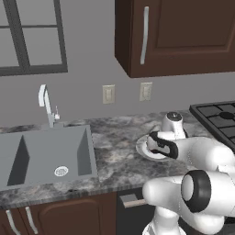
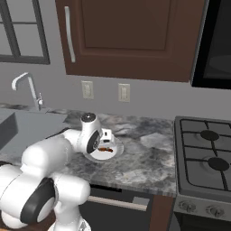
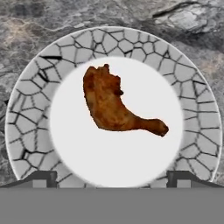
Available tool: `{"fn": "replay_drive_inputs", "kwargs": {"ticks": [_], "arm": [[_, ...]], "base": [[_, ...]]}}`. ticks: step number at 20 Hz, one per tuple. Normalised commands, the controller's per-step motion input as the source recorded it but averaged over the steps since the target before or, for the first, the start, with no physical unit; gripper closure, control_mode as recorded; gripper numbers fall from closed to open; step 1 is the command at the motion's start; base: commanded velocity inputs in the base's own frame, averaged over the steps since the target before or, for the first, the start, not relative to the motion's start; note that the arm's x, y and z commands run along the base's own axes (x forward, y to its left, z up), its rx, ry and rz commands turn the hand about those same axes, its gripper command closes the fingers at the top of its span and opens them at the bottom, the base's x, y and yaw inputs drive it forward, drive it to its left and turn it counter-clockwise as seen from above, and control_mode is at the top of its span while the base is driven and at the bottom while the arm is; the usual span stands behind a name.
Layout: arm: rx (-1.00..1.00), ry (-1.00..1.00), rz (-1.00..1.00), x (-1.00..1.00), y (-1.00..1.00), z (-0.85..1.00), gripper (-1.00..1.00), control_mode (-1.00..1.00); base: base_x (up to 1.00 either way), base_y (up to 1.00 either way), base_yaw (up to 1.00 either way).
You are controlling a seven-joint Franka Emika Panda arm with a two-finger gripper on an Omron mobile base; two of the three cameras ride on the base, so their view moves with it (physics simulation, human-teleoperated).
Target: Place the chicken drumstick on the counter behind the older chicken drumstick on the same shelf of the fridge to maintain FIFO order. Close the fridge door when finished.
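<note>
Glossy white rounded arm (image 1: 202, 160) segments joined by dark black joint rings and caps.

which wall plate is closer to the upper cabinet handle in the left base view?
The right wall plate; it sits nearly under the cabinet handle. The left wall plate sits further towards the faucet.

Grey-and-black marbled desk (image 2: 149, 158), dark brown cabinet fronts below. Round white plate (image 3: 30, 113) with cracked-mosaic rim lying flat on desk directly under tool (image 3: 112, 177). Dark reddish-brown chicken drumstick (image 3: 114, 106) resting in plate's plain white centre, thick end away from tool, thin end off to one side. Grey sink (image 1: 46, 156) set into desk, well apart from tool. Black gas hob (image 2: 203, 158) beside desk on opposite side.
</note>
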Motion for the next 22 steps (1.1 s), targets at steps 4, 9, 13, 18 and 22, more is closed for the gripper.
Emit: {"fn": "replay_drive_inputs", "kwargs": {"ticks": [4, 9, 13, 18, 22], "arm": [[0.0, 0.0, 0.06, 0.32, 0.0, -0.22, -1.0, -1.0], [0.0, 0.0, 0.06, 0.18, 0.0, -0.02, -1.0, -1.0], [0.0, 0.0, 0.03, 0.04, 0.0, 0.0, -1.0, -1.0], [0.0, 0.01, 0.02, 0.16, 0.0, -0.08, -1.0, -1.0], [0.0, 0.01, 0.04, 0.32, 0.0, -0.15, -1.0, -1.0]], "base": [[0.0, 0.0, 0.0], [0.0, 0.0, 0.0], [0.0, 0.0, 0.0], [0.0, 0.0, 0.0], [0.0, 0.0, 0.0]]}}
